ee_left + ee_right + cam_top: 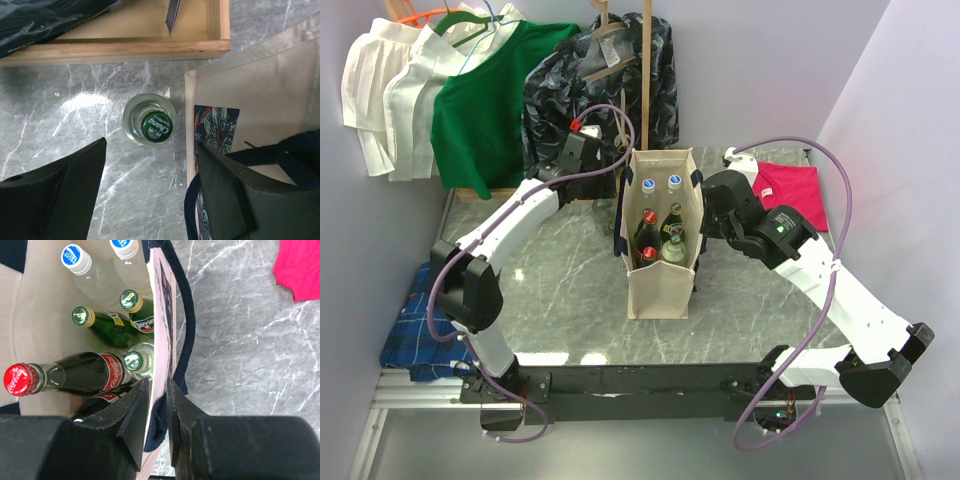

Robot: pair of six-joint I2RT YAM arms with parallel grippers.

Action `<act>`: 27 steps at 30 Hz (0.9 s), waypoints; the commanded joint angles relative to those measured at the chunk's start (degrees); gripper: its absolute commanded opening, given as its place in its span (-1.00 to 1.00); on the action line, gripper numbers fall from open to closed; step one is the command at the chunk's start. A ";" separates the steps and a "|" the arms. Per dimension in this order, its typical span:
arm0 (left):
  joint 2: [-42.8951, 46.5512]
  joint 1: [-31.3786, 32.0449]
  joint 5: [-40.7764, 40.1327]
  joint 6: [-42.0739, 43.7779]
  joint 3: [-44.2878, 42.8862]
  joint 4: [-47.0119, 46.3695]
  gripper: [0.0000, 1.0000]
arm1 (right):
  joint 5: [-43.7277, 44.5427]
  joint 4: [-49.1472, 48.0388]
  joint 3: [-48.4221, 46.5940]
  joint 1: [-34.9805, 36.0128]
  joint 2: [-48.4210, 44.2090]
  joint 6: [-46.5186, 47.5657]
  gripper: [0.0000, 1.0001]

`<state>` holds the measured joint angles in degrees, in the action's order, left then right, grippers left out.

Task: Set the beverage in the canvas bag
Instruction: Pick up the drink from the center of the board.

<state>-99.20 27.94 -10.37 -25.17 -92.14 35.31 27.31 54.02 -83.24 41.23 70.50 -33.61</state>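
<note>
Clear glass bottle with a green cap (149,120) stands upright on the grey marble table (65,105), just beside the outer wall of the tall cream canvas bag with navy handles (260,85), not yet in it. Left tool (152,150) hangs above it, jaws wide apart, holding nothing. Right tool (157,390) is pinched onto the bag's rim (soft wall, would likely sag otherwise). Judgement: glass is rigid, smooth, breakable and fairly heavy if full. Take it squarely at the neck under the cap, then lower it gently among the packed bottles (100,372).
</note>
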 commanded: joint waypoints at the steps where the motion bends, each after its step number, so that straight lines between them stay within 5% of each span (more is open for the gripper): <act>1: -0.73 -0.08 1.23 0.21 -1.91 -0.68 0.56 | 1.61 -1.20 -0.52 -0.10 -1.51 -0.58 -0.43; 27: -6.09 -0.08 1.67 0.21 -3.49 -1.30 0.31 | 1.25 -1.81 0.36 -0.80 -1.51 -0.06 -0.42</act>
<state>-104.64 27.94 -9.08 -25.15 -93.14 34.94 27.40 54.00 -83.22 40.93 70.50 -33.58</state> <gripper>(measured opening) 0.666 0.288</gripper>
